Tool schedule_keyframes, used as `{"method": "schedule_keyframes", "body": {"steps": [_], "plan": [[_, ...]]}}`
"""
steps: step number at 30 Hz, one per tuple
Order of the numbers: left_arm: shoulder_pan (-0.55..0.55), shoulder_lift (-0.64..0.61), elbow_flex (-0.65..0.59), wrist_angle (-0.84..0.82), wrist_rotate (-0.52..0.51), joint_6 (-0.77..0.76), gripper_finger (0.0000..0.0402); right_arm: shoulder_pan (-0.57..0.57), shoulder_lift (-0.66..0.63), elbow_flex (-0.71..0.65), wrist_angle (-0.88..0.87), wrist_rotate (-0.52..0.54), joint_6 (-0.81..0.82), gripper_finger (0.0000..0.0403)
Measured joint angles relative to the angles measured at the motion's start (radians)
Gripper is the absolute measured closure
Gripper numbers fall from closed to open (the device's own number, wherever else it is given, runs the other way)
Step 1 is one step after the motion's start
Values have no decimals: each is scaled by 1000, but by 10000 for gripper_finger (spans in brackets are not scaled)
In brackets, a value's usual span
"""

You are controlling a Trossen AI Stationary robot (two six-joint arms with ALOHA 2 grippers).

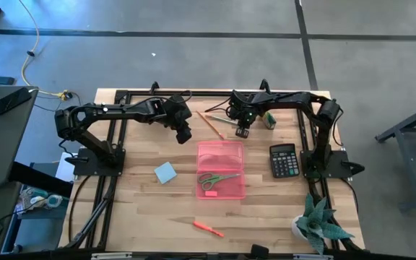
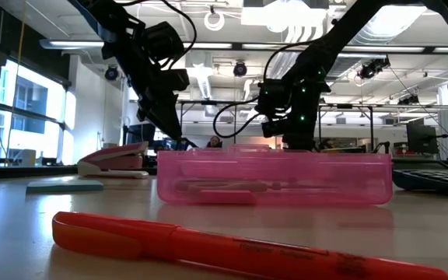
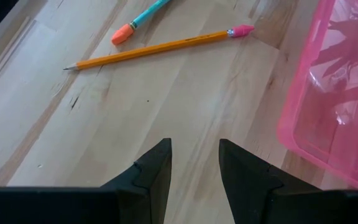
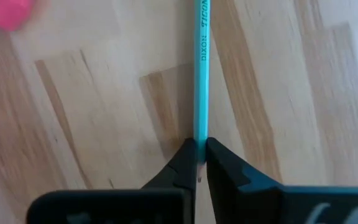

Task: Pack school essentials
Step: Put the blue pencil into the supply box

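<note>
A teal pencil (image 4: 201,68) is pinched near one end between the fingers of the right gripper (image 4: 201,163), low over the wooden table (image 1: 136,209) just behind the pink case (image 1: 221,170). It is judged light, stiff and slick-sided, so an end grip may let it swing or slip; a hold nearer the middle would be steadier. A yellow pencil (image 3: 154,48) lies beside it, flat on the wood. The left gripper (image 3: 194,165) hangs nearby, parted and holding nothing. The green-handled scissors (image 1: 217,179) are already lying in the case.
</note>
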Motion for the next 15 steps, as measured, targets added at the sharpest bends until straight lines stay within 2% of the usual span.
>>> {"method": "schedule_keyframes", "body": {"steps": [15], "plan": [[0, 0, 0, -2, -3, 1, 280, -22, -132, -1, -80, -19, 63, 391]]}}
